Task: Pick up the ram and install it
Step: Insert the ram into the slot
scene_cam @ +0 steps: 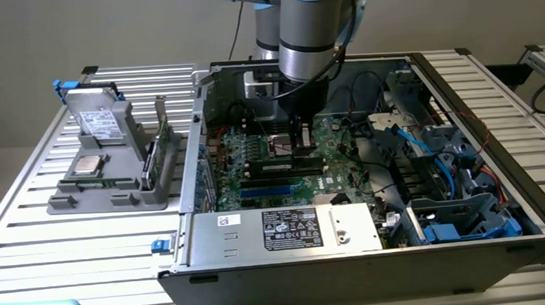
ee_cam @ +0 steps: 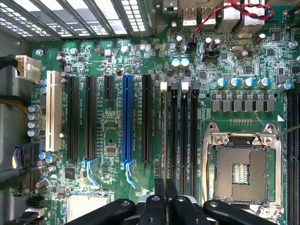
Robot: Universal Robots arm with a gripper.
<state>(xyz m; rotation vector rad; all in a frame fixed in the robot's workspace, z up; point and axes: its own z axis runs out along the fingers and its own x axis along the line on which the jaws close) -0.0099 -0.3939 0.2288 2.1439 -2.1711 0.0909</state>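
Observation:
The ram (scene_cam: 278, 167) shows as a long dark stick with a white label, standing on edge in a memory slot on the green motherboard (scene_cam: 341, 139) inside the open computer case. My gripper (scene_cam: 300, 150) reaches straight down onto its upper edge, fingers drawn together. In the wrist view the ram (ee_cam: 163, 136) is seen edge-on as a thin line in the outermost of several parallel black slots. My gripper (ee_cam: 165, 190) is shut there with the two fingers pinched along that line. The part of the ram under the fingers is hidden.
An empty processor socket (ee_cam: 241, 171) lies beside the memory slots, with black and blue expansion slots (ee_cam: 126, 122) on the other side. Cables and drive cages (scene_cam: 449, 179) crowd the case toward the exterior view's right. A grey parts holder (scene_cam: 117, 173) stands outside the case on the exterior view's left.

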